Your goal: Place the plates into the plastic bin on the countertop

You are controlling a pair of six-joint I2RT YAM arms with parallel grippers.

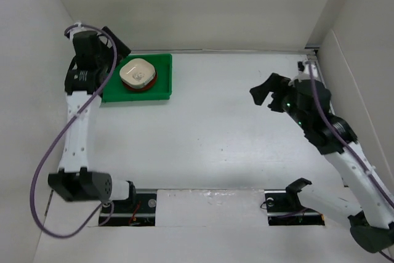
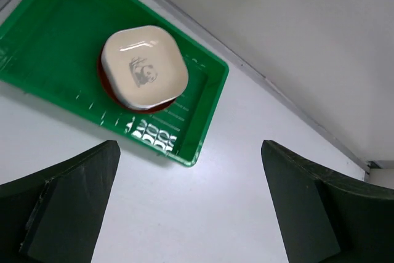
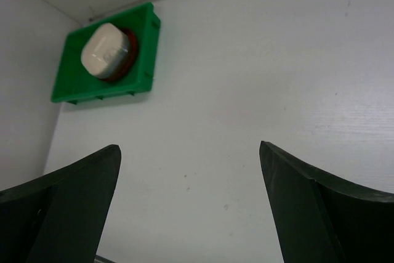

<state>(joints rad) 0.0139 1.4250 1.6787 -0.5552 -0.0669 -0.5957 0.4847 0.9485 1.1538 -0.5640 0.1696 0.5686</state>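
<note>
I can read no words, numbers or brand names anywhere. The nearest thing to a sign is a small grey printed figure in the middle of the cream rounded-square dish, seen from my left wrist. It looks like a little picture rather than letters, and it is too small for me to make out. On the near wall of the shallow bright green plastic bin there are fine raised ribs under glare, too blurred to read as marks.
</note>
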